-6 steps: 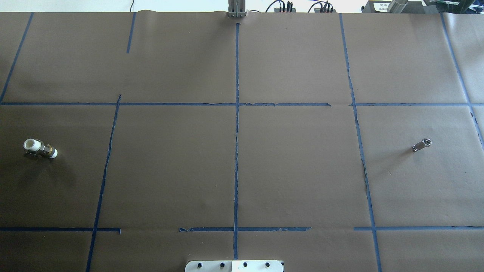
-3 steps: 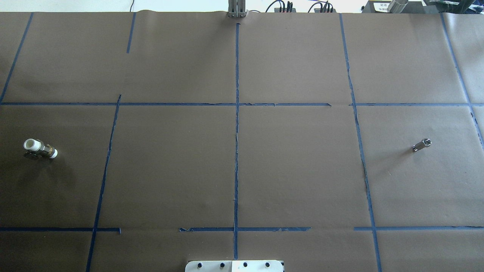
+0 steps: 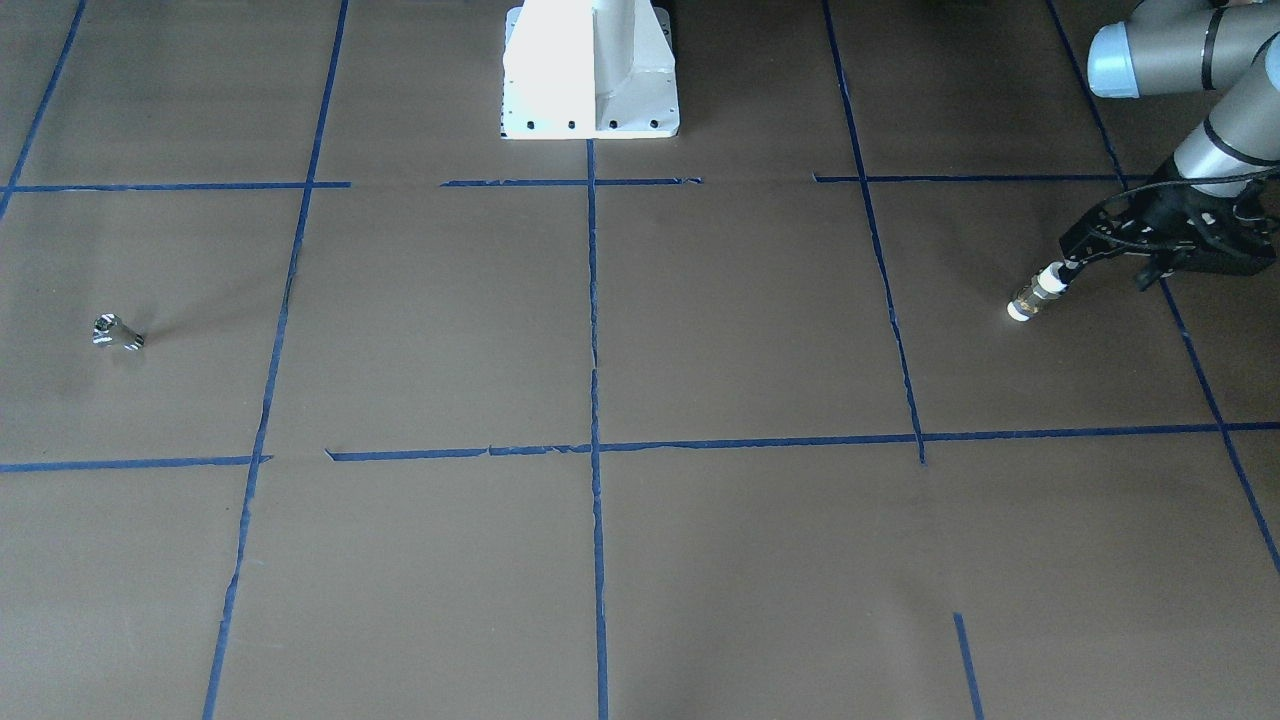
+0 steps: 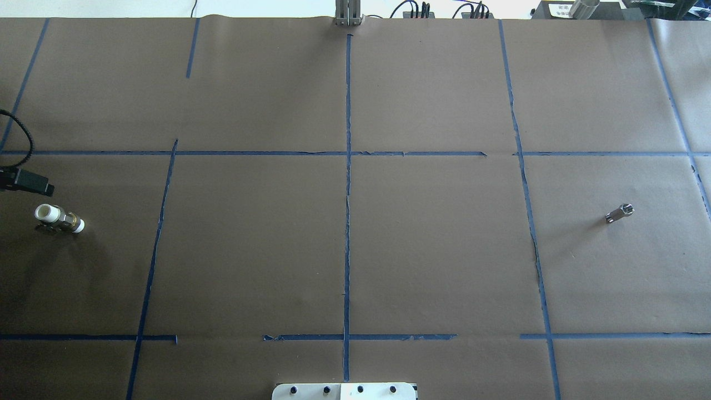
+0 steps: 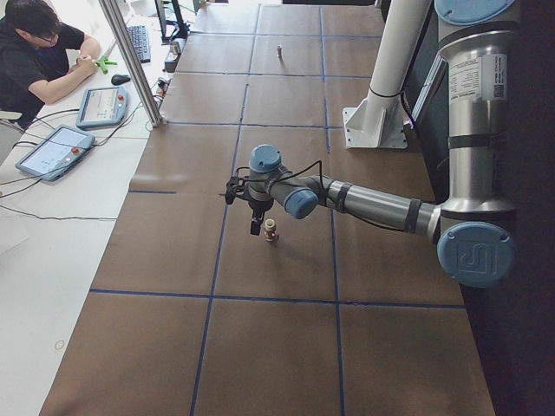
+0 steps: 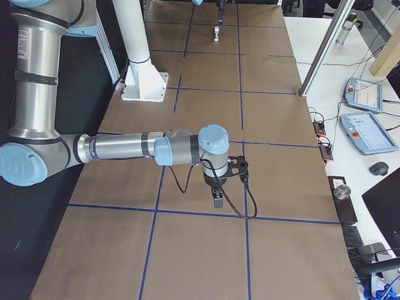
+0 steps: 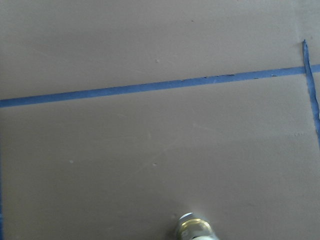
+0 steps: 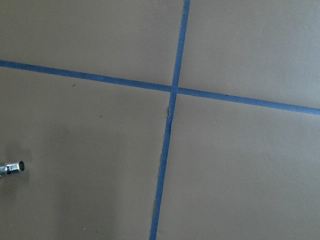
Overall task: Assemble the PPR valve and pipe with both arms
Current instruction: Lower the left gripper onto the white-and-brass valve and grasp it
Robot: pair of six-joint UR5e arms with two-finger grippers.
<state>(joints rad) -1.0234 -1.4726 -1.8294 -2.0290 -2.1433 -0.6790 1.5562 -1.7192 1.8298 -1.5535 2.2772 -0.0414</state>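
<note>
The PPR valve (image 4: 58, 219), white ends on a brass body, lies on the brown table at my far left. It also shows in the front view (image 3: 1035, 295) and at the bottom edge of the left wrist view (image 7: 195, 231). My left gripper (image 3: 1072, 255) hangs just beside and above it, at the overhead view's left edge (image 4: 44, 189); its jaws are open. The small metal pipe piece (image 4: 619, 213) lies far right, also in the right wrist view (image 8: 12, 167). My right gripper (image 6: 216, 201) shows only in the right side view, well above the table; its state is unclear.
Blue tape lines (image 4: 348, 194) divide the brown paper. The white robot base (image 3: 590, 70) stands at the table's near middle edge. An operator (image 5: 35, 43) sits beyond the far edge beside teach pendants (image 5: 56, 149) and a metal post (image 5: 130, 61).
My left gripper has come into the overhead view at the left edge, close to the valve. The valve and pipe piece have not moved.
</note>
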